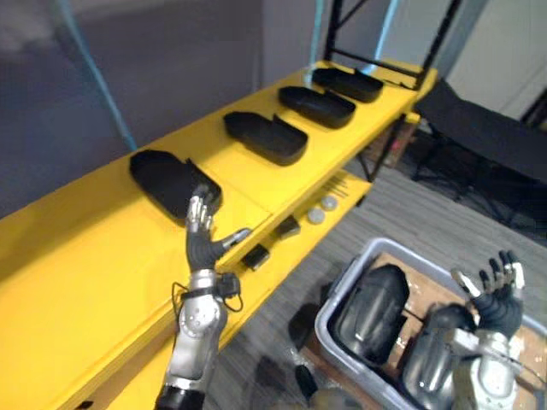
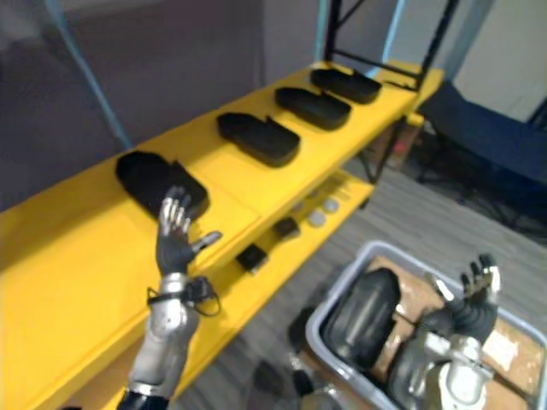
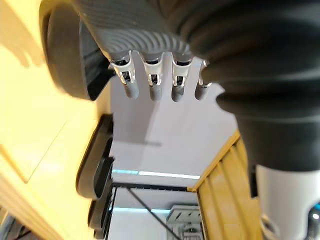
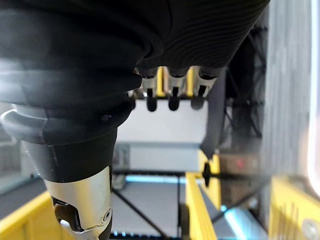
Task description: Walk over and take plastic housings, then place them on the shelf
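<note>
Hovering left hand [image 1: 202,243], fingers straight, beside nearest housing [image 1: 162,175] on shelf [image 1: 85,248].

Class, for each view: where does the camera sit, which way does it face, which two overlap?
Left eye view: on the head, looking down at the yellow shelf, black housings and grey bin; left hand and right hand show.
Right eye view: beside it, sharing the same scene.
Left wrist view: along the left hand's fingers at the housings.
Right wrist view: along the right hand's fingers toward the shelf.
</note>
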